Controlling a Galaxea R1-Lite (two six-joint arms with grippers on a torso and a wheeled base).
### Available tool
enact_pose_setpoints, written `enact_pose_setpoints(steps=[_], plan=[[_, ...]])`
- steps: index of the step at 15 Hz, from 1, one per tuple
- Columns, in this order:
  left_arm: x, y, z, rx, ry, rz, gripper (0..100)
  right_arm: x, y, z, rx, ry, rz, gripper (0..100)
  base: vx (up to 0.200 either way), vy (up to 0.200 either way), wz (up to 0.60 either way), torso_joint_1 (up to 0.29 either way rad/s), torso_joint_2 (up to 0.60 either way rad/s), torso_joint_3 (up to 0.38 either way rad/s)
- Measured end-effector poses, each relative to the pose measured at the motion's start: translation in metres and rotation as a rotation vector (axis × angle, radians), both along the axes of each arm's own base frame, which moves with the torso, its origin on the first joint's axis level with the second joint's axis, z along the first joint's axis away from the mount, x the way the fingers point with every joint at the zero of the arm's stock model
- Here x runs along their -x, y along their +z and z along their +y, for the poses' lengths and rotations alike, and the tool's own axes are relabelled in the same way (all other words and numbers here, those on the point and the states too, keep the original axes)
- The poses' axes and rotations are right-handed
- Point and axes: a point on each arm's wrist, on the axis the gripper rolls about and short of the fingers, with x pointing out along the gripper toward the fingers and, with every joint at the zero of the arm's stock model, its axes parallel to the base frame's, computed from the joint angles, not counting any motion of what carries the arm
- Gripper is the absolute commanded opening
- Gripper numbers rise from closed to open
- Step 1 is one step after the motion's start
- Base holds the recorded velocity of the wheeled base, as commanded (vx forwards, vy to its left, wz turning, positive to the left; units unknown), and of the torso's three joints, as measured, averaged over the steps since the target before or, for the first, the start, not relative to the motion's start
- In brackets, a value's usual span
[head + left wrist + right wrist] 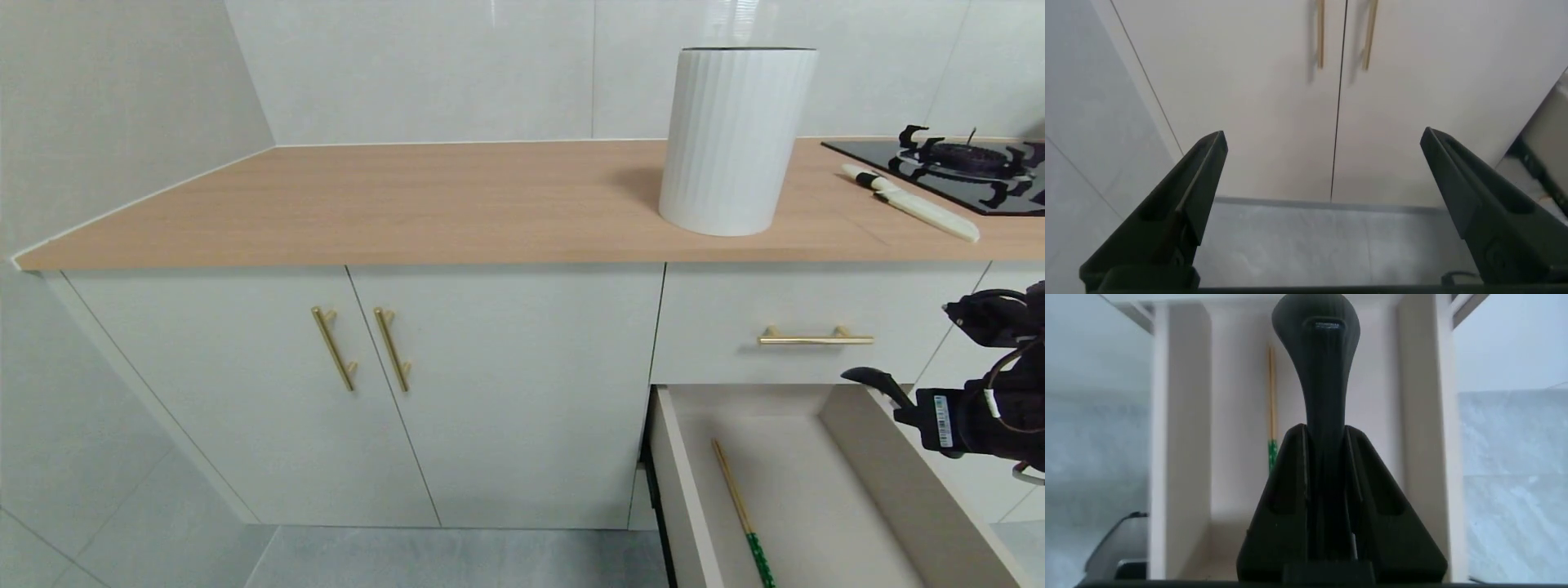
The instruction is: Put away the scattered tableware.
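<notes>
Right wrist view: right end effector (1327, 437) clamped on black utensil (1316, 343) above open drawer (1180, 416); chopsticks (1273, 400) inside drawer. Left end effector (1323, 137) wide open, empty. Risk: releasing near the drawer's right wall, so the utensil clips the rim and falls outside.

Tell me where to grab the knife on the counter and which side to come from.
Grip the knife by its handle, the end toward the back wall. It lies flat on the counter, so likely come straight down, jaws across the handle's width, clear of the blade, which points at the front edge beside the hob.
</notes>
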Motion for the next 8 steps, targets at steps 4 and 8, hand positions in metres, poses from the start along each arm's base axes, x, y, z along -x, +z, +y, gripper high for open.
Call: enact_pose_setpoints(steps=[4,8], plan=[[0.000,0.000,0.000,0.000,0.000,0.000,100,-0.006,-0.010,0.002,0.005,0.005,0.041,0,0.000,0.000,0.00,-0.106,0.35,0.233],[0.000,0.000,0.000,0.000,0.000,0.000,100,-0.014,-0.022,0.003,0.010,0.006,0.091,0,0.000,0.000,0.00,-0.012,0.04,0.018]])
